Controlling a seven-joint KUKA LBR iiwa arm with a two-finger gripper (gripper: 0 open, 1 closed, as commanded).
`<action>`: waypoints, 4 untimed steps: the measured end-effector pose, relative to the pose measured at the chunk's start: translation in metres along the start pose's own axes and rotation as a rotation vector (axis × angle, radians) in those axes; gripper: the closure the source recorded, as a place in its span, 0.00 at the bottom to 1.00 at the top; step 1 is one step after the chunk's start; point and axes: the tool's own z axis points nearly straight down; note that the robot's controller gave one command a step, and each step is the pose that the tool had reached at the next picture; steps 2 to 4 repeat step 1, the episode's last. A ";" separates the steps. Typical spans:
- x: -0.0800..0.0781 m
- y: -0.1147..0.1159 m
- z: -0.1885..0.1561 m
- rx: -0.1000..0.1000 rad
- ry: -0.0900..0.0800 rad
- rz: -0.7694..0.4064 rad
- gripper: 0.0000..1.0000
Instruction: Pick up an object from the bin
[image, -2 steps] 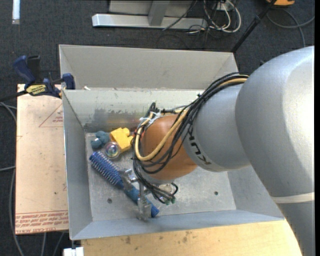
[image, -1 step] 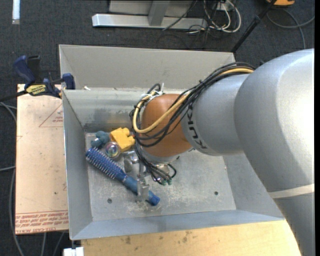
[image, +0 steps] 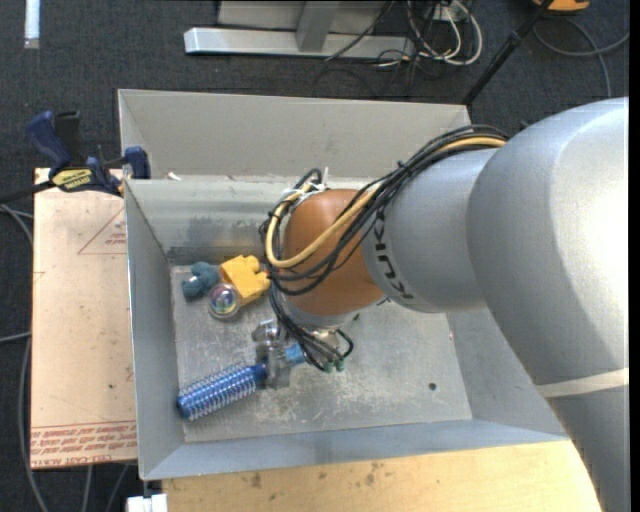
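Your gripper (image: 272, 362) sits low in the bin (image: 400, 375), close to the floor and toward the near side. It is right at the right end of a blue ribbed roller (image: 218, 391), which lies slanted toward the near left corner. From this angle you cannot tell whether the gripper is open or closed, or whether the roller's end is inside it.

Farther back on the left lie a yellow block (image: 245, 274), a small blue-grey lump (image: 197, 280) and a round shiny piece (image: 223, 302), all apart from the gripper.

I judge this to be the grasp step, with the roller as the likely pick. Your next move calls for a firm close on the roller's end, then a straight lift. A long piece held by one end may swing or slip, so check that it rises clear of the floor.
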 end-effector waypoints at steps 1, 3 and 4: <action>0.038 0.004 -0.136 0.000 -0.006 -0.028 1.00; 0.038 0.004 -0.136 0.000 -0.006 -0.028 1.00; 0.038 0.004 -0.136 0.000 -0.006 -0.028 1.00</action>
